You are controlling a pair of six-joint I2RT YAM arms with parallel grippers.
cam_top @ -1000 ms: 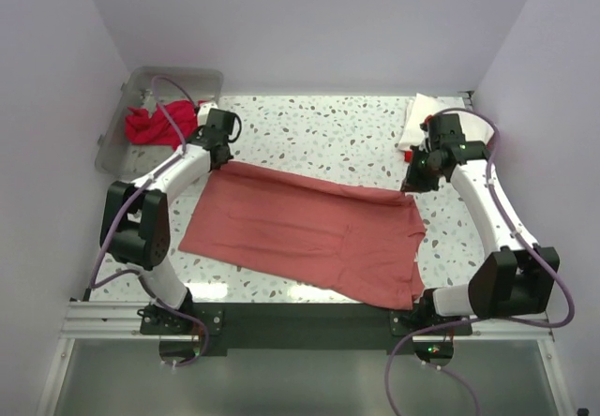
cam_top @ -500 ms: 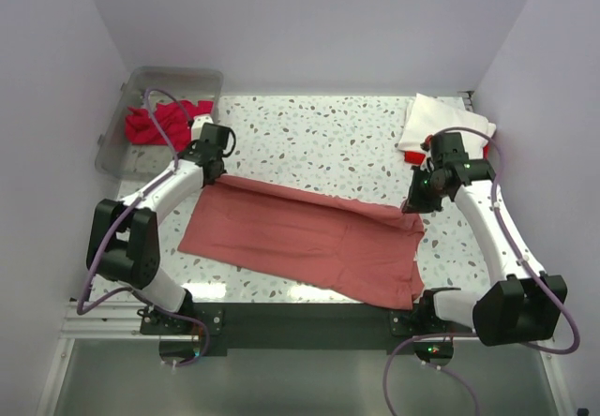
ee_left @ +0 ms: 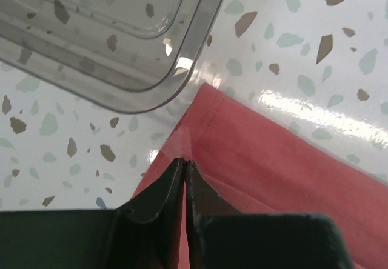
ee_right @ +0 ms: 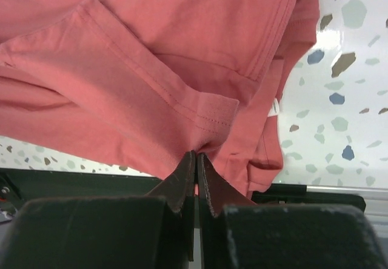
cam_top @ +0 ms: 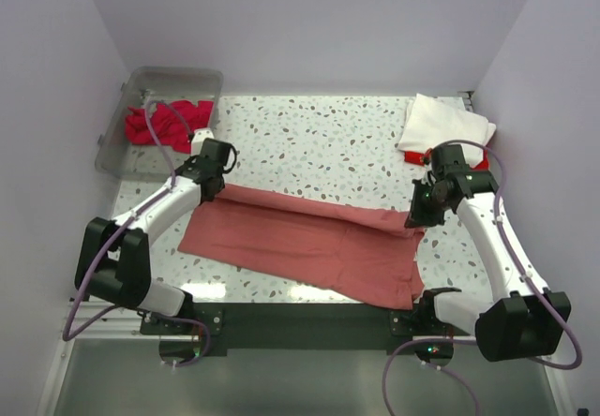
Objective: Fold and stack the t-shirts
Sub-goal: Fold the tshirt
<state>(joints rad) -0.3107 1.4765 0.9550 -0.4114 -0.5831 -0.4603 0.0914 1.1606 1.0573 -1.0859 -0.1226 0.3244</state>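
**Both pincers clamped on the coral shirt's far edge**

The speckled table (cam_top: pixel 319 135) carries the large faded coral-red t-shirt (cam_top: pixel 300 247), spread at the near middle. Its long axis runs left to right, slanting slightly nearer on the right, where a sleeve and a small white label show. Its far edge is raised in a long fold.

The left arm (cam_top: pixel 164 205) reaches forward and inward from its base, with its wrist over the shirt's far left corner. The right arm (cam_top: pixel 487 233) bows outward, then bends in to the far right corner.

The clear plastic bin (cam_top: pixel 178 81) sits at the far left, with the crimson t-shirt (cam_top: pixel 167 124) bunched inside. The white t-shirt (cam_top: pixel 441 124) lies folded at the far right, and the bright red t-shirt (cam_top: pixel 412 156) peeks from under it.

The left pincer (ee_left: pixel 184 163) is clenched on the coral cloth's edge, just beside the bin. The right pincer (ee_right: pixel 195 155) is clenched on a pinch of the same cloth near the sleeve hem.
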